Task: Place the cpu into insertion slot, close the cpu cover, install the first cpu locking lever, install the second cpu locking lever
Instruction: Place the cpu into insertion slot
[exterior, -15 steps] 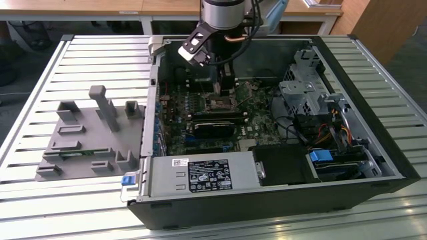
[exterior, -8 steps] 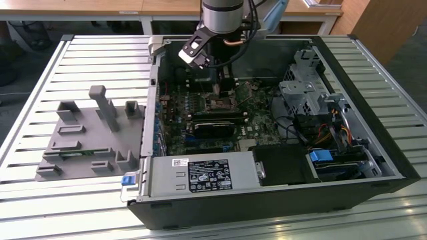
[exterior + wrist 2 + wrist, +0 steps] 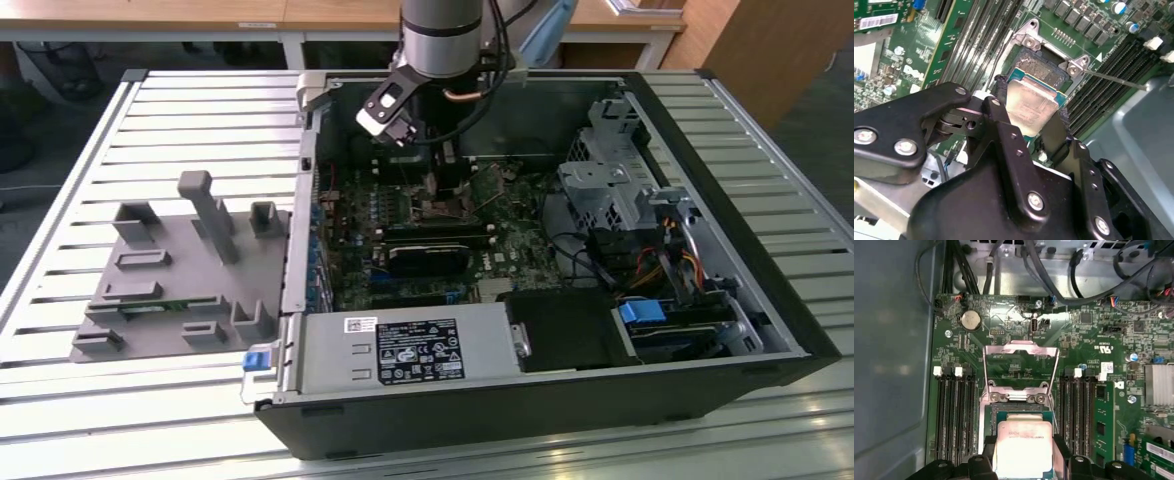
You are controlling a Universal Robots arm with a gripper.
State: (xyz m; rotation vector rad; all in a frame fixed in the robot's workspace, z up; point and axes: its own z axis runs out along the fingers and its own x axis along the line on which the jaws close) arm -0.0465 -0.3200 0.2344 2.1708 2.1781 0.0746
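cpu (image 3: 1023,449) in gripper (image 3: 1032,102), abv insertion slot (image 3: 1019,406)

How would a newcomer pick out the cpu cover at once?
Inside the open computer case, look at the green motherboard between the two banks of black memory slots. The cpu cover is the thin silver frame standing open past the cpu, the only part with a large window.

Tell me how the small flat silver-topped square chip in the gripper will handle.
The small flat silver-topped square chip looks rigid and probably light. Its smooth metal top may be slippery, so the gripper pinching its edges seems sensible.
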